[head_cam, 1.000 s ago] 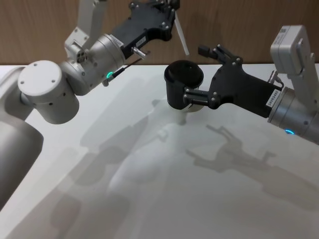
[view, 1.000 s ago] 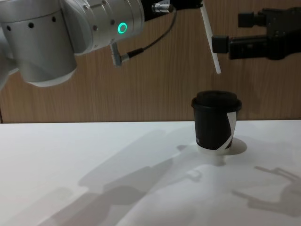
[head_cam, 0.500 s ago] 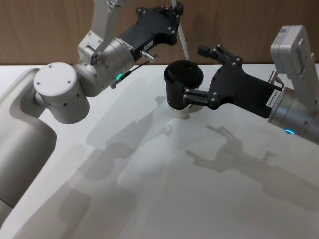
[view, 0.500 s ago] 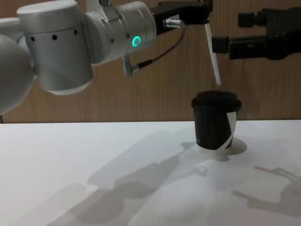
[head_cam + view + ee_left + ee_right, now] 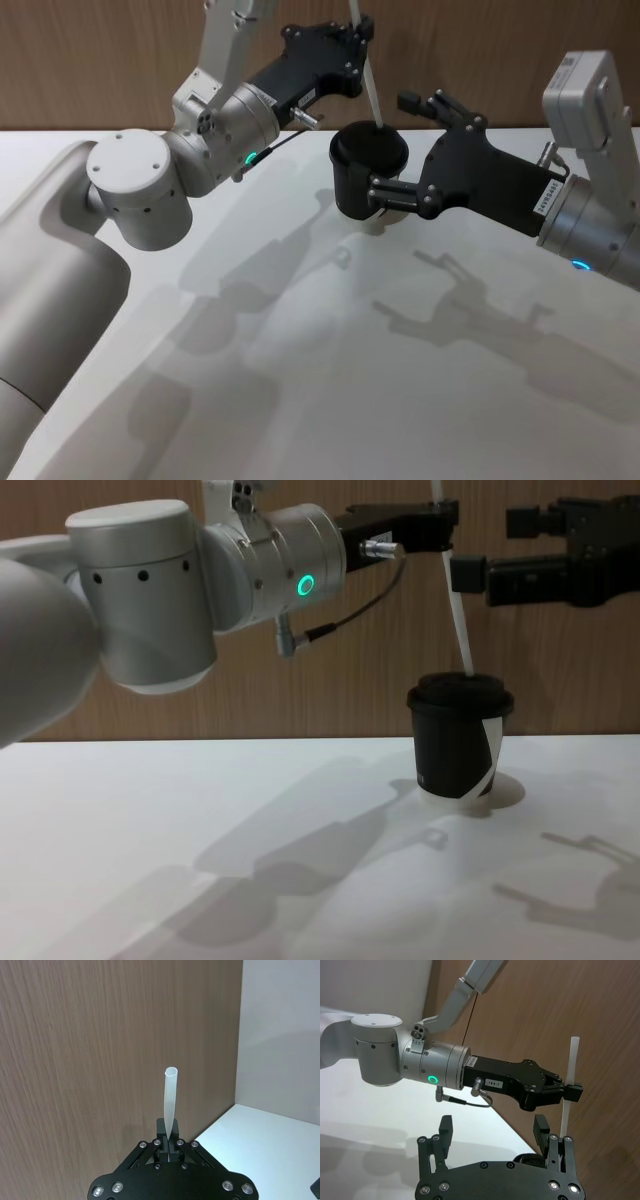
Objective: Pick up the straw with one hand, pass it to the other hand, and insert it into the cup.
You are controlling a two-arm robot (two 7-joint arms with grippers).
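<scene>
The left gripper (image 5: 358, 45), black and joined to a silver cylindrical housing (image 5: 225, 125) with a green glowing ring (image 5: 305, 584), is closed on one straw (image 5: 366, 70). It pinches the straw partway along its length, so a stretch of white-translucent plastic sticks out above the fingers and a longer stretch hangs below. In the left wrist view the straw (image 5: 170, 1102) rises from between the closed fingers against the wood-grain wall (image 5: 100, 1060). The straw leans slightly, and in the chest view its lower tip (image 5: 467, 668) reaches the lid of the cup (image 5: 458, 740); whether it has entered the lid's opening cannot be told. A thin grey cable (image 5: 350, 615) loops from the silver housing under the left gripper.

There is one cup, black paper with a black lid and a white angular patch on its side, standing upright on the white desk (image 5: 350, 400) near the wall.

The right gripper (image 5: 425, 150), blocky and all black, hangs just beside the cup on the robot's right, above desk level. Its fingers are spread apart and hold nothing. In the head view one finger (image 5: 395, 195) overlaps the cup's side and the other (image 5: 440, 105) reaches past the cup's rim toward the wall. In the right wrist view both of its fingers (image 5: 442, 1132) stand apart, with the left gripper (image 5: 572, 1092) and the straw (image 5: 568, 1090) beyond them.

Two arms, one straw and one cup in all, with their soft shadows lying across the desk.
</scene>
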